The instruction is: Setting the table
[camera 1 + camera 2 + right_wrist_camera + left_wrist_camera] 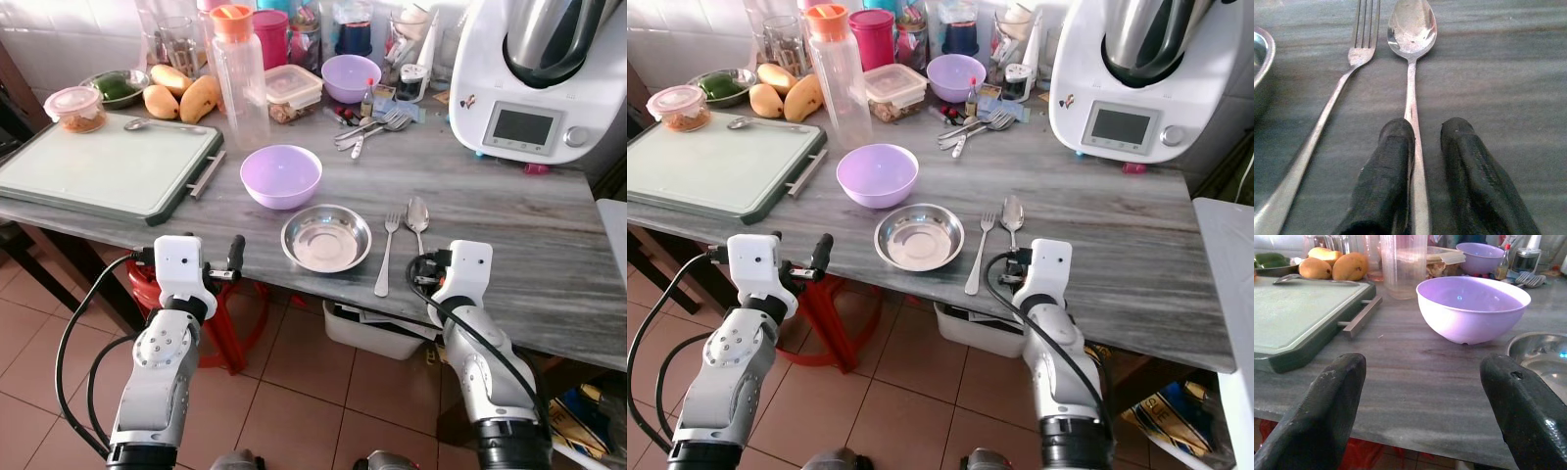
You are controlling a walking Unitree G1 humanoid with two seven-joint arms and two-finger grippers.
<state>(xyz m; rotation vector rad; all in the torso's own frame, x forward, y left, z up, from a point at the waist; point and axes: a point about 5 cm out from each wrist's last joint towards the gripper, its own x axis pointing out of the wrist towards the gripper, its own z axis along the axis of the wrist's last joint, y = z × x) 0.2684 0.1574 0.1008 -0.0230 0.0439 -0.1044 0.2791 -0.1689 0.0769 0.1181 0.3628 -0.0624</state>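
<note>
On the grey wooden table (509,225) a steel bowl (326,238) stands near the front edge, with a purple bowl (281,175) just behind it. Right of the steel bowl lie a fork (387,250) and a spoon (417,215), side by side, heads pointing away from me. My right gripper (1426,128) is at the table's front edge, its fingers drawn close around the spoon's handle (1411,93), which rests on the tabletop. My left gripper (1422,363) hovers open at the front edge, left of the bowls, nothing between its fingers.
A green cutting board (98,166) with a small spoon covers the table's left. A clear bottle (240,73), mangoes, containers, another purple bowl (351,76) and loose cutlery (372,127) crowd the back. A white kitchen machine (539,78) stands back right. A red stool (220,313) sits below.
</note>
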